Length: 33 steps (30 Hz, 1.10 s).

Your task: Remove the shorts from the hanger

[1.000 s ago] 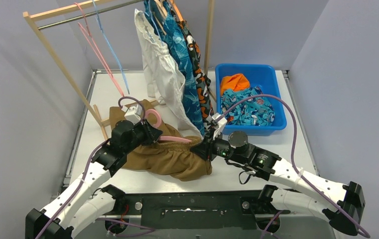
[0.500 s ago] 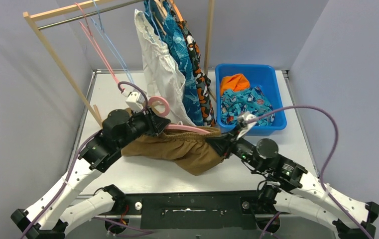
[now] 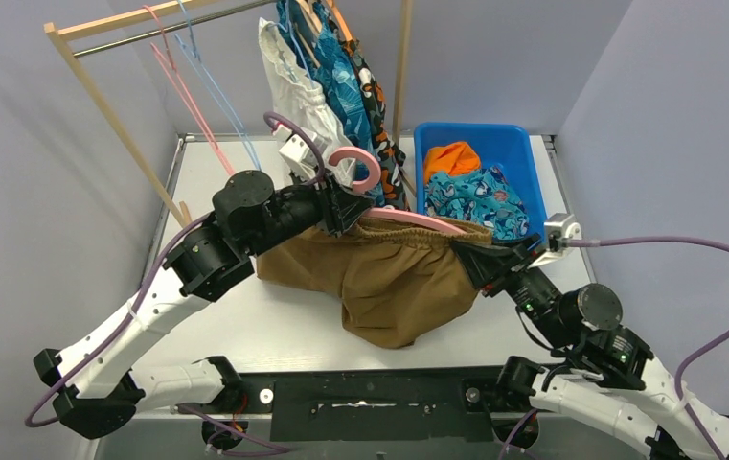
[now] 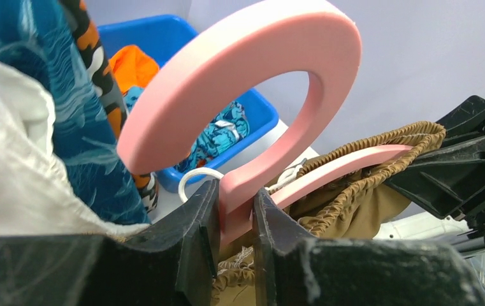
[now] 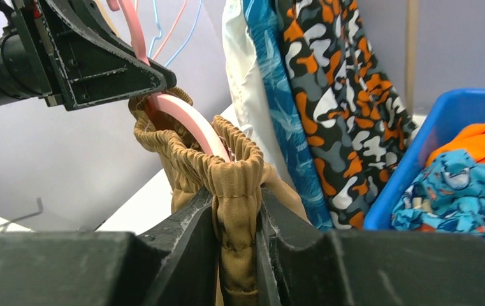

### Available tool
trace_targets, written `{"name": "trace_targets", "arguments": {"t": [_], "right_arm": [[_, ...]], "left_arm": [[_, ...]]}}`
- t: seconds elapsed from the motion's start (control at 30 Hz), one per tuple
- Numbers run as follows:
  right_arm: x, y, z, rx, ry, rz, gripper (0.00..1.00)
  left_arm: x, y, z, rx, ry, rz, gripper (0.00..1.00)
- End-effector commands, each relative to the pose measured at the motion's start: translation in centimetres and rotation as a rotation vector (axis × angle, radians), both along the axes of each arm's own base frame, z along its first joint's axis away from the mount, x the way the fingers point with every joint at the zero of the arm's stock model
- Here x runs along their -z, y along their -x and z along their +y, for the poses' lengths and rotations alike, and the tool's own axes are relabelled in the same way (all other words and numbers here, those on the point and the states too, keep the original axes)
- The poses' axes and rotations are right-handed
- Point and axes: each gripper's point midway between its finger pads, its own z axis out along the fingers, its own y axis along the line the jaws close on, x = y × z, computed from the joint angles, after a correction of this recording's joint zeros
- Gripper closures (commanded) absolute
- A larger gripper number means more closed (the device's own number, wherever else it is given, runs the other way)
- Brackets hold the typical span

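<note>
**Top external view: plain brown fabric shorts strung on a flat pink plastic hanger between both grippers**

Left gripper: jaws closed on the hanger's neck, with the round hook standing just above its fingers.

Right gripper: jaws closed on the gathered elastic waistband of the shorts, at the hanger's far tip, well apart from the left hand.

Location of item: the shorts hang below and between the two hands, the waistband stretched along the hanger arm. Whether the hem touches the white table cannot be told.

Surroundings: close behind the left gripper, white fabric shorts, blue patterned shorts and orange-black-white camouflage shorts hang from a wooden rack. Just beyond the right gripper sits a blue plastic bin holding plain orange shorts and teal shark-print shorts.

Assessment: the step in hand appears to be slipping the waistband off the hanger tip.
- The left hand should hold the hanger firm and level.
- The right hand should draw the elastic outward past the tip, then let it settle over the tip.
- A straight pull risks the elastic snagging on the tip or twisting the hanger in the left jaws.
- Keep clear of the garments behind the left gripper.

Markings: no brand, label or lettering is legible in any view.
</note>
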Motion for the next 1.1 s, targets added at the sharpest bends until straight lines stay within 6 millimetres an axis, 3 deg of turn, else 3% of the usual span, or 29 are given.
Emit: {"name": "trace_targets", "arguments": {"t": [0.0, 0.2, 0.27, 0.33, 0.43, 0.5, 0.53, 0.63, 0.73, 0.83, 1.07], "right_arm": [[-3.0, -2.9, -6.1, 0.345, 0.012, -0.029, 1.0], [-6.8, -3.5, -8.6, 0.465, 0.176, -0.086, 1.0], [-7.6, -3.5, -8.1, 0.437, 0.223, -0.099, 1.0], [-7.2, -3.7, -6.6, 0.386, 0.263, -0.088, 1.0], [-3.7, -4.2, -3.9, 0.312, 0.309, -0.024, 1.0], [-0.2, -4.4, -1.7, 0.246, 0.313, 0.04, 1.0], [2.7, -4.5, -0.3, 0.208, 0.329, 0.083, 0.99], [8.8, -4.3, 2.6, 0.12, 0.332, 0.21, 0.95], [13.0, -4.5, 3.5, 0.119, 0.363, 0.32, 0.9], [14.4, -4.9, 3.5, 0.153, 0.394, 0.362, 0.81], [12.2, -3.9, 5.3, 0.014, 0.396, 0.315, 0.42]], "left_arm": [[-8.5, 4.0, -1.3, 0.151, 0.195, -0.139, 1.0], [-12.8, 5.6, -1.6, 0.172, 0.247, -0.226, 1.0], [-13.5, 5.9, -1.6, 0.177, 0.238, -0.242, 1.0], [-13.2, 6.0, -1.5, 0.171, 0.22, -0.244, 1.0], [-9.5, 4.2, -0.5, 0.061, 0.137, -0.183, 1.0], [-5.0, 2.6, 0.8, -0.056, 0.052, -0.105, 1.0], [-3.1, 2.4, 1.5, -0.092, 0.023, -0.07, 1.0], [2.1, 2.2, 3.3, -0.172, -0.027, 0.027, 1.0], [5.4, 2.8, 5.0, -0.214, -0.032, 0.093, 1.0], [8.3, 3.1, 6.2, -0.253, -0.049, 0.145, 1.0], [11.6, 2.6, 7.4, -0.333, -0.09, 0.198, 1.0]]}}
